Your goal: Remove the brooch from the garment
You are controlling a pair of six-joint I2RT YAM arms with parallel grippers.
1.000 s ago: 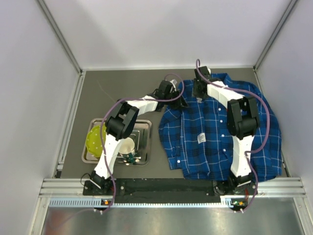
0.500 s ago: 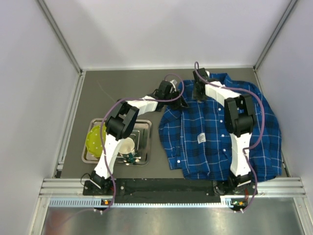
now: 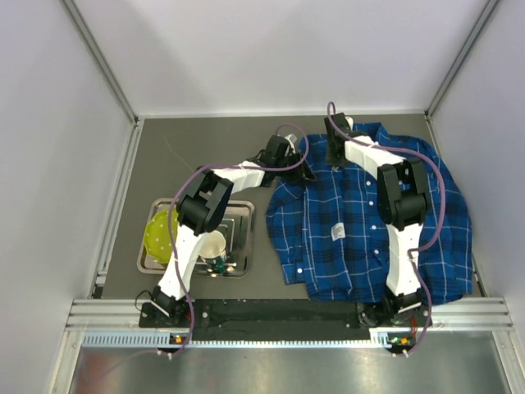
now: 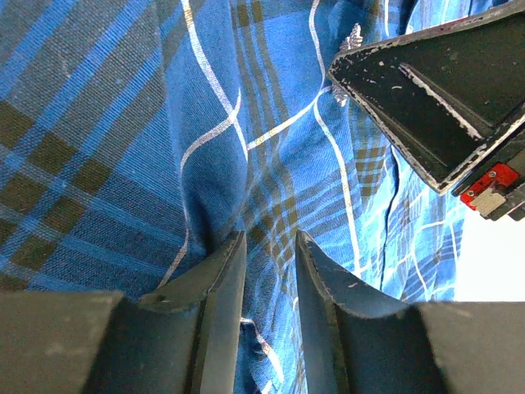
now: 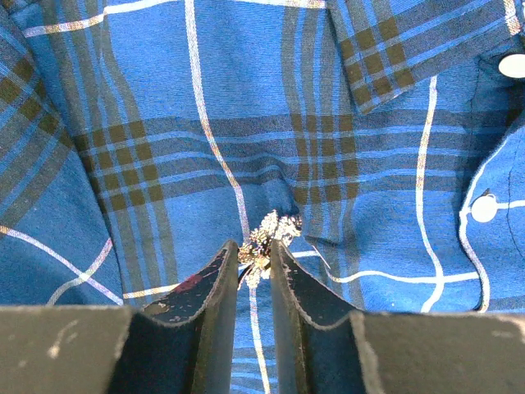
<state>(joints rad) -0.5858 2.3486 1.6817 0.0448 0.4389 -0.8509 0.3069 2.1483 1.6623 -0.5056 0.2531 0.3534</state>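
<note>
The blue plaid shirt lies flat on the right of the table. In the right wrist view, my right gripper is shut on the small silvery flower-like brooch, which sits on the cloth below the collar. In the left wrist view, my left gripper is part open around a raised fold of the shirt. That view also shows the brooch at the tip of a right finger. From above, the left gripper and right gripper are close together near the collar, and the brooch is hidden.
A metal tray on the left holds a yellow-green item and a cup. A white cloth tag lies mid-shirt. White buttons run along the placket. White walls enclose the table.
My right arm has shifted slightly left at the collar. The left arm and the shirt look unchanged.
</note>
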